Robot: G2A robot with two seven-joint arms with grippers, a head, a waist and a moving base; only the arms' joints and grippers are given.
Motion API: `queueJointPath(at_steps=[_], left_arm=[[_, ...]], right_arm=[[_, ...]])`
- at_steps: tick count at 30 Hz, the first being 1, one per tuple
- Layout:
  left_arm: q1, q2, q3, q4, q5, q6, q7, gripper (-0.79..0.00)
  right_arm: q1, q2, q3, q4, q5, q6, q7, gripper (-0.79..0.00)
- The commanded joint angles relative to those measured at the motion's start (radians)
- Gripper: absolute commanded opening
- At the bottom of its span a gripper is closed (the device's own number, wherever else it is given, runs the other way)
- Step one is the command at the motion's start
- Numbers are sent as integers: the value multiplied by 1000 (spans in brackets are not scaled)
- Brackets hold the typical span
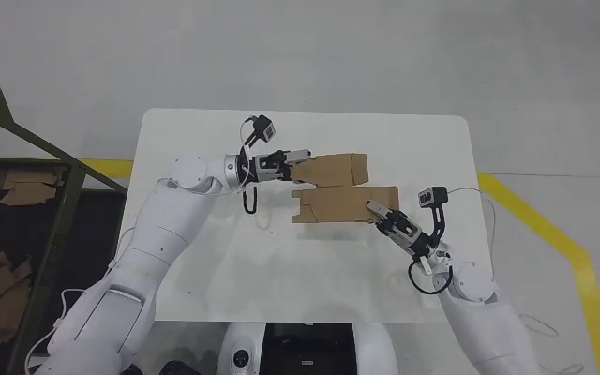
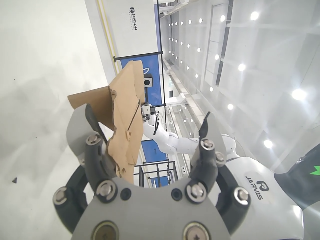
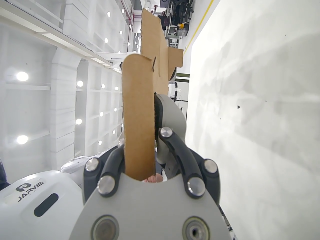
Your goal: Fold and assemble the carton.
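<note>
Top view: the carton [image 1: 342,187] is at mid-bench [image 1: 206,281], with the left pincer [image 1: 302,157] at its far left end and the right pincer [image 1: 380,214] at its near right corner.

Left wrist view: the left pincer [image 2: 147,116] is spread apart, and the carton [image 2: 125,101] rests against one finger [image 2: 92,121].

Right wrist view: the right pincer [image 3: 143,106] is clamped on the carton [image 3: 152,38].

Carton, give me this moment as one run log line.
carton: partly folded, not yet assembled | left gripper: open, at one end of carton | right gripper: shut on carton flap at other end

Brown cardboard carton [image 1: 342,203], unassembled, flaps splayed
</note>
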Motion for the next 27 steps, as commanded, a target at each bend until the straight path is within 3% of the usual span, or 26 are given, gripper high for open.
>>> queueJointPath(at_steps=[1, 14, 27], left_arm=[[0, 0, 0, 1, 11, -4, 7, -237], [4, 6, 2, 0, 150, -40, 79, -394], [14, 7, 7, -18, 170, -29, 78, -456]], right_arm=[[-1, 0, 0, -3, -4, 1, -3, -785], [-2, 0, -3, -14, -31, 19, -31, -785], [-3, 0, -1, -24, -54, 32, -51, -785]])
